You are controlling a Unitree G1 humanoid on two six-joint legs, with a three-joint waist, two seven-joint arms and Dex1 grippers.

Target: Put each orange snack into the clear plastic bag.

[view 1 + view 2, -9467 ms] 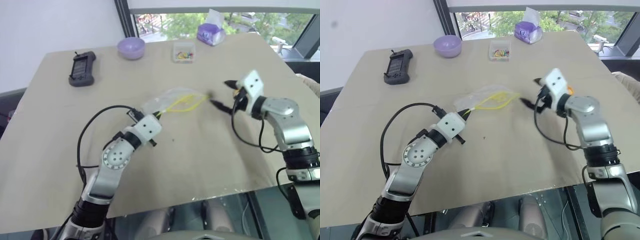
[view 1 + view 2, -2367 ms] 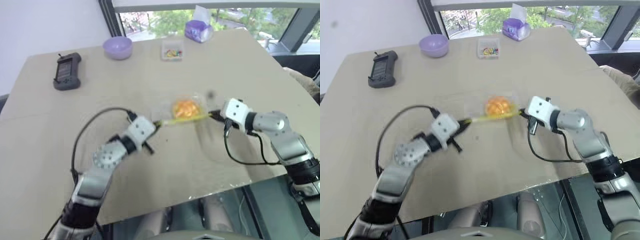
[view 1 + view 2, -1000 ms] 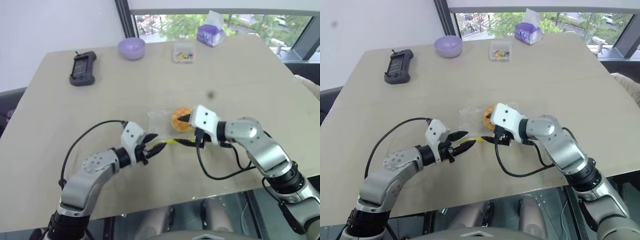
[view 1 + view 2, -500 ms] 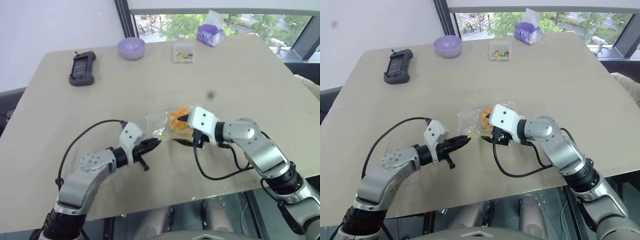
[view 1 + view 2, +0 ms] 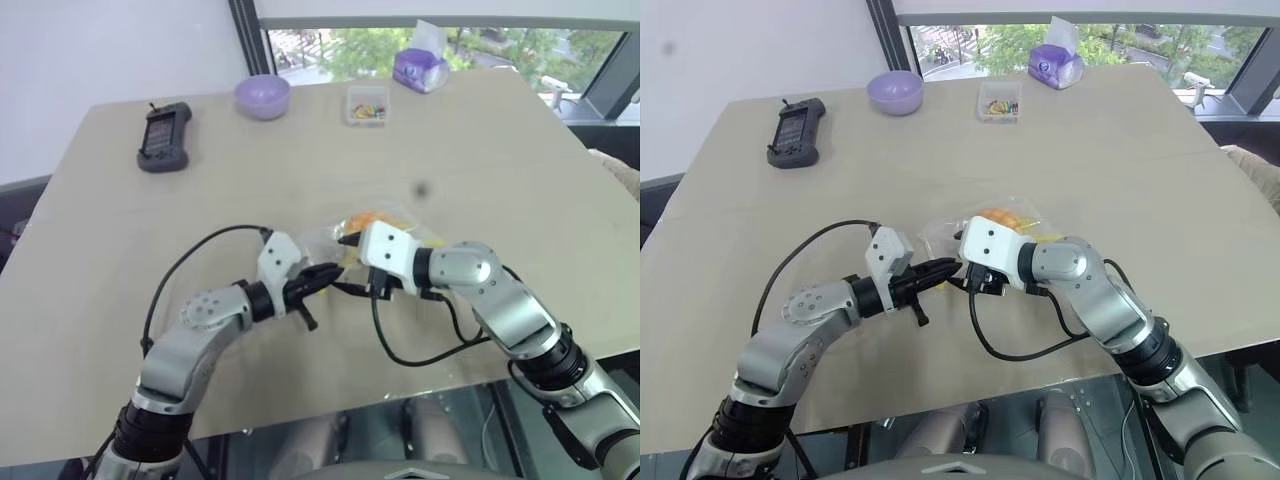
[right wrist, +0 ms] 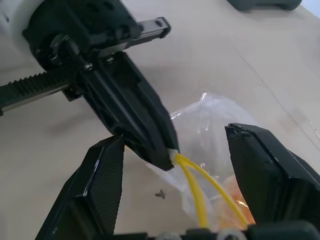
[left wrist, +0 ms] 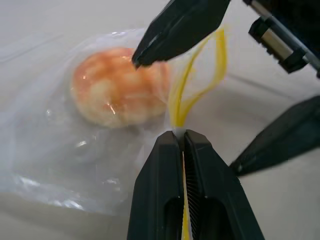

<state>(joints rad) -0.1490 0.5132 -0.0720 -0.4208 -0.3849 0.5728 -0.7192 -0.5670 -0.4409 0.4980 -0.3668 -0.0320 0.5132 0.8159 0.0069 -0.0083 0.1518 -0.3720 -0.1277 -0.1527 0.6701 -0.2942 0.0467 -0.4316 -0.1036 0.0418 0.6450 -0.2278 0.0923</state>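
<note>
Where bagged, orange snack [image 7: 119, 86] gridded.

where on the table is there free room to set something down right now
Bare tabletop lies right of the clear box, and between the black handheld device and the clear plastic bag. It is crowded where both grippers meet at the bag.

- beige table [image 5: 130, 230], takes up most of the head views
- black handheld device [image 5: 163, 136] at far left of table, lying flat
- purple bowl [image 5: 263, 96] at far edge, right of the device, well apart from it
- small clear box [image 5: 367, 105] with colourful bits inside, right of the bowl
- purple tissue pack [image 5: 421, 67] near far right corner, white tissue sticking up
- window [image 5: 480, 40] behind table, green trees outside
</note>
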